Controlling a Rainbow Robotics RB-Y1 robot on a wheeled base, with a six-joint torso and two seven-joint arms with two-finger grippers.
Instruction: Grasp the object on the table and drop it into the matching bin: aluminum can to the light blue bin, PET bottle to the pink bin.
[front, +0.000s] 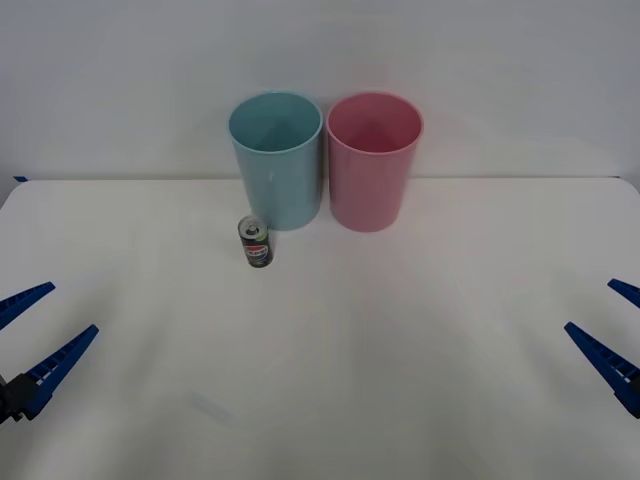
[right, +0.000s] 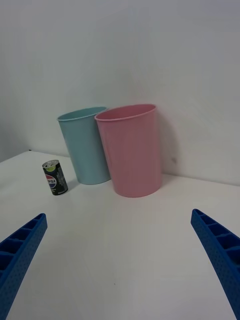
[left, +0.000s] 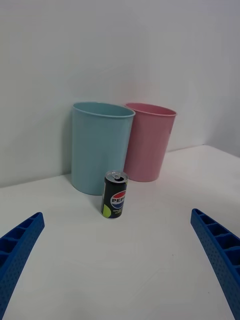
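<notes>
Both grippers, left gripper (front: 32, 334) and right gripper (front: 612, 328), spread wide, empty, aluminum can (left: 115, 195) ahead of the left, label apparently reading Pepsi

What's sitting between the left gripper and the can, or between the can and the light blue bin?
Nothing visible. Bare white table lies between the open left gripper, at the near left edge, and the upright can. The can stands just in front of the light blue bin, with no object between them.
</notes>
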